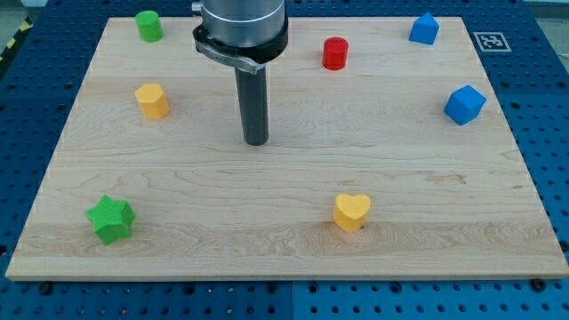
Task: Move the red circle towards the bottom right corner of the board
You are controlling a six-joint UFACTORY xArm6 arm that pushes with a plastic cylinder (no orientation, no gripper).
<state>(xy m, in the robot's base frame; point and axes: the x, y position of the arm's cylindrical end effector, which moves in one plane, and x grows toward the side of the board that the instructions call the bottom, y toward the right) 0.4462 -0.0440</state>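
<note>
Standing upright near the board's middle, my tip (pixel 256 140) is a plain dark rod end with nothing to grasp or release; it touches no block and rests bare on the wood. Above it hangs the grey metal collar (pixel 242 31) of the arm.

Well up and to the view's right of my tip sits the red circle (pixel 335 53), a short smooth cylinder near the top edge, alone on open wood. Farther right along the top is a blue block (pixel 425 28) with a peaked top, and below that, near the right edge, a blue angular block (pixel 464 104). Toward the view's bottom, right of centre, lies a yellow heart (pixel 352 212). On the left side stand a yellow block (pixel 152 100) with a six-sided top, a green cylinder (pixel 148 26) at the top left, and a green star (pixel 111 219) at the bottom left.

All rest on a pale wooden board (pixel 267 178) with fine horizontal grain. It lies on a blue perforated table (pixel 542 124); a black-and-white marker (pixel 492 41) sits at the board's top right corner.
</note>
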